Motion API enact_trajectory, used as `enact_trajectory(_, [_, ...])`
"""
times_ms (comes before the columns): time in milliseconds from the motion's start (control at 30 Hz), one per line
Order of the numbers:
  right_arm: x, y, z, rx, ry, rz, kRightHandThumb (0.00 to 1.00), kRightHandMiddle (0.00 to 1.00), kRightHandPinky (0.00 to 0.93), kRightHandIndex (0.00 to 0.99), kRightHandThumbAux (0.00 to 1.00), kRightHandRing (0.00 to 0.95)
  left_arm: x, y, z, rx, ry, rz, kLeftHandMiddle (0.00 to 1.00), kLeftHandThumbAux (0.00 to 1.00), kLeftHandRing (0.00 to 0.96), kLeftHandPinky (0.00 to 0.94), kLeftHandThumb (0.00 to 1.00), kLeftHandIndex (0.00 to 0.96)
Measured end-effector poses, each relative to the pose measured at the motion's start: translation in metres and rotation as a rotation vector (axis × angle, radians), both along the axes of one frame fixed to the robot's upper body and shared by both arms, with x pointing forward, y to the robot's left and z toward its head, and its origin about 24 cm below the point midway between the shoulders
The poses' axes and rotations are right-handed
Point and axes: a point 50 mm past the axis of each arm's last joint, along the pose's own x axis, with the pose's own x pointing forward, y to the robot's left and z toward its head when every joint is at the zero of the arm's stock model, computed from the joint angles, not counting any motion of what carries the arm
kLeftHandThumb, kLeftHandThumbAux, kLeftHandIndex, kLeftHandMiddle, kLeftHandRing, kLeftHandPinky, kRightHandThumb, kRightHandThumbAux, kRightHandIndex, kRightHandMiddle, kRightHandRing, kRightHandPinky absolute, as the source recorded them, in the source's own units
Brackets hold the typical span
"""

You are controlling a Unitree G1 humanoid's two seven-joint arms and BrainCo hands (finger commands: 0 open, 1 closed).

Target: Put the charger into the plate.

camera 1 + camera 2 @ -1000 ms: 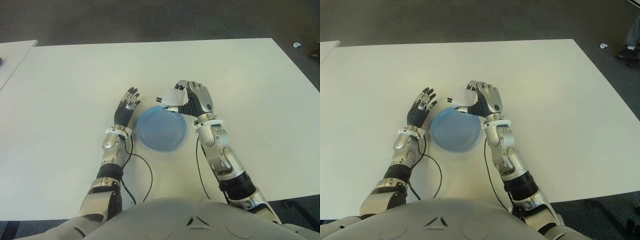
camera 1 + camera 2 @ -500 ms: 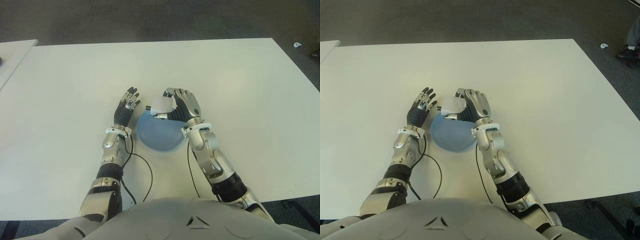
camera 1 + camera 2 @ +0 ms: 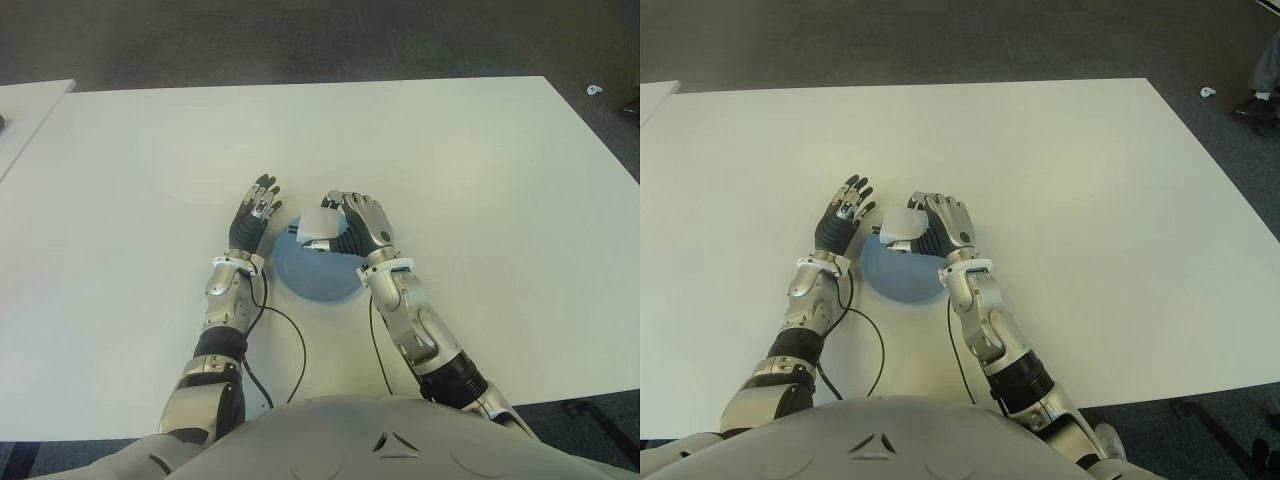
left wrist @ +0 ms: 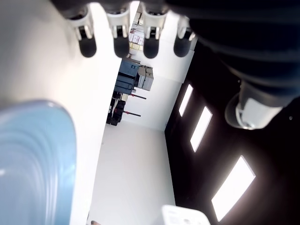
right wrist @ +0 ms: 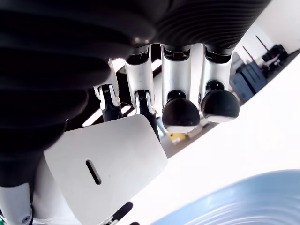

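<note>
Right hand (image 3: 352, 226), fingers curled round the white charger (image 3: 321, 223), hovers over the blue plate (image 3: 310, 280) beneath it, release seemingly next; left hand (image 3: 252, 218) open beside

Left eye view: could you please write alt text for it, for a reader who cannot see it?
The robot's right hand holds a white charger over the far edge of a blue plate on a white table. Its left hand shows just left of the plate, fingers spread and empty.

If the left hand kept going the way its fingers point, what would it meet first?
Nothing, as far as I can tell: the left hand, open beside the plate, points across bare table. The charger sits off that line.
</note>
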Motion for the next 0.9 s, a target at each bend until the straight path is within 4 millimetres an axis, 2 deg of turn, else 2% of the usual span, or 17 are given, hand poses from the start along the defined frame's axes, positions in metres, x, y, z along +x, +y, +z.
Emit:
enact_trajectory(100, [0.000, 0.000, -0.003, -0.017, -0.025, 0.017, 0.841, 0.554, 0.723, 0.392, 0.676, 0.742, 0.000, 0.000, 0.000, 0.001, 0.000, 0.000, 0.069, 0.446, 0.061, 0.028, 0.001, 0.000])
enact_trajectory(133, [-0.001, -0.001, -0.005, -0.024, -0.031, 0.027, 0.790, 0.578, 0.699, 0.404, 0.685, 0.713, 0.000, 0.000, 0.000, 0.002, 0.000, 0.000, 0.068, 0.446, 0.060, 0.027, 0.001, 0.000])
enact_trajectory(167, [-0.001, -0.001, -0.007, -0.032, -0.034, 0.035, 0.678, 0.570, 0.684, 0.385, 0.582, 0.680, 0.000, 0.000, 0.000, 0.002, 0.000, 0.000, 0.067, 0.446, 0.059, 0.028, 0.000, 0.000])
enact_trajectory(200, [-0.001, -0.002, -0.009, -0.039, -0.032, 0.044, 0.638, 0.567, 0.679, 0.378, 0.545, 0.668, 0.000, 0.000, 0.000, 0.003, 0.000, 0.001, 0.067, 0.447, 0.059, 0.029, 0.000, 0.000])
enact_trajectory(233, [0.000, -0.003, -0.010, -0.044, -0.029, 0.049, 0.562, 0.521, 0.652, 0.321, 0.482, 0.625, 0.000, 0.000, 0.000, 0.003, 0.000, 0.002, 0.066, 0.448, 0.058, 0.031, 0.000, 0.000])
enact_trajectory(367, [0.001, -0.007, -0.016, -0.031, -0.005, 0.063, 0.442, 0.419, 0.573, 0.208, 0.386, 0.520, 0.000, 0.000, 0.000, 0.003, 0.000, 0.003, 0.067, 0.451, 0.060, 0.034, 0.000, 0.000])
enact_trajectory(400, [0.001, -0.007, -0.017, -0.025, -0.002, 0.064, 0.434, 0.405, 0.554, 0.197, 0.379, 0.501, 0.000, 0.000, 0.000, 0.003, 0.001, 0.003, 0.067, 0.451, 0.060, 0.034, 0.000, 0.000])
enact_trajectory(567, [0.002, -0.010, -0.018, 0.022, 0.007, 0.063, 0.393, 0.275, 0.321, 0.109, 0.333, 0.311, 0.000, 0.001, 0.000, 0.001, 0.001, 0.007, 0.067, 0.456, 0.063, 0.045, 0.000, 0.000])
enact_trajectory(667, [0.003, -0.010, -0.018, 0.056, 0.015, 0.063, 0.396, 0.231, 0.251, 0.091, 0.304, 0.251, 0.000, 0.002, 0.000, 0.002, 0.000, 0.009, 0.067, 0.455, 0.064, 0.048, 0.000, 0.000])
enact_trajectory(900, [0.003, -0.010, -0.019, 0.085, 0.021, 0.065, 0.405, 0.167, 0.160, 0.064, 0.250, 0.166, 0.000, 0.004, 0.001, 0.010, -0.007, 0.013, 0.066, 0.449, 0.065, 0.052, 0.000, 0.000])
